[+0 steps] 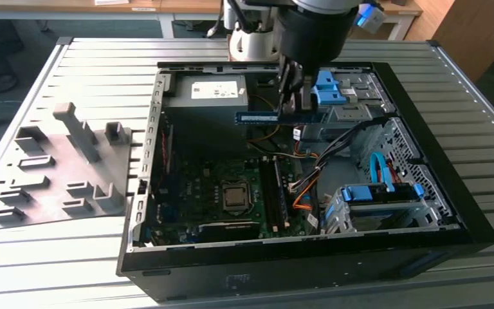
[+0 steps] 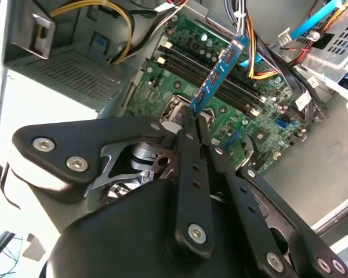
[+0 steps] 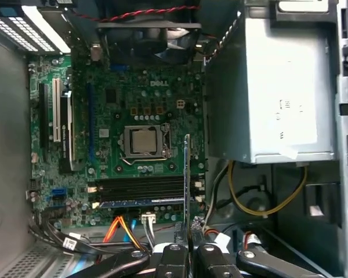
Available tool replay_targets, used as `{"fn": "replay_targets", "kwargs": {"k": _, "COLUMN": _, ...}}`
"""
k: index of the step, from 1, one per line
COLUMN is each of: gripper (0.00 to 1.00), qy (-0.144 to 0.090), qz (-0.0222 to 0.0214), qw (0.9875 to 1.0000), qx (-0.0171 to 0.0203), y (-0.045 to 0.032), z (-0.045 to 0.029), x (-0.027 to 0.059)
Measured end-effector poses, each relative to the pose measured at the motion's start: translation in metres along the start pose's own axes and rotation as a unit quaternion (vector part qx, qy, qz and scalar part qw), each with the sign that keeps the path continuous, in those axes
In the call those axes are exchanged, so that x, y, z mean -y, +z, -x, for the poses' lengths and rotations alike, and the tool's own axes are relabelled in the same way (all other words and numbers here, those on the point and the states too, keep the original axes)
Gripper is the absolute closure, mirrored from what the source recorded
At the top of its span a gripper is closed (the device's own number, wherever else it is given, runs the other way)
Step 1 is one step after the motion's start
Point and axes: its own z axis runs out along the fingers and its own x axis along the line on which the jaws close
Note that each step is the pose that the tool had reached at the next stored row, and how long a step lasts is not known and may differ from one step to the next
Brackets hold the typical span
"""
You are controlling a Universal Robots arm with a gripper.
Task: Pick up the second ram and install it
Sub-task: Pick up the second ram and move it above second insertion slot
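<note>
Overhead, poised above an open computer case (image 1: 316, 273) laid flat on a slatted metal worktop (image 1: 49, 270): the claw (image 1: 294, 111) of a single robot arm, fingers pressed tight against the flat faces of the second ram (image 1: 264, 118). Grips the thin dark stick off-centre, with the longer free part jutting toward the exterior view's left. Carries it level and on edge, well clear of the motherboard (image 1: 221, 187), over the end of the case near the grey power supply (image 1: 217, 90). Probably held this high to stay clear of the cables (image 1: 333, 151) and the case wall, and on edge as an attitude suited to a slot. In the second wrist view, second ram (image 2: 217, 72) as a blue-sheened strip reaching out from the claw (image 2: 191, 124) over the green board. In the first wrist view, second ram (image 3: 187, 174) as a hairline seen edge-on, rising from the claw (image 3: 188, 248). Memory slots (image 3: 142, 188) below and apart from the stick, not touched by it; one of them seemingly filled by a bluish stick (image 3: 142, 202). Toward the exterior view's left, on the worktop beside the case, a grey holder tray (image 1: 58, 174).
</note>
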Motion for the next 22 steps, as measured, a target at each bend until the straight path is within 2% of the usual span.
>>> {"fn": "replay_targets", "kwargs": {"k": 3, "gripper": 0.86, "qy": 0.001, "qz": -0.0002, "qw": 1.0000, "qx": -0.0001, "y": 0.0046, "z": -0.0065, "x": -0.0002}}
{"fn": "replay_targets", "kwargs": {"k": 11, "gripper": 0.86, "qy": 0.001, "qz": -0.0002, "qw": 1.0000, "qx": -0.0001, "y": 0.0116, "z": -0.0321, "x": -0.0053}}
{"fn": "replay_targets", "kwargs": {"k": 22, "gripper": 0.86, "qy": 0.001, "qz": -0.0001, "qw": 1.0000, "qx": -0.0002, "y": 0.0309, "z": -0.0430, "x": -0.0181}}
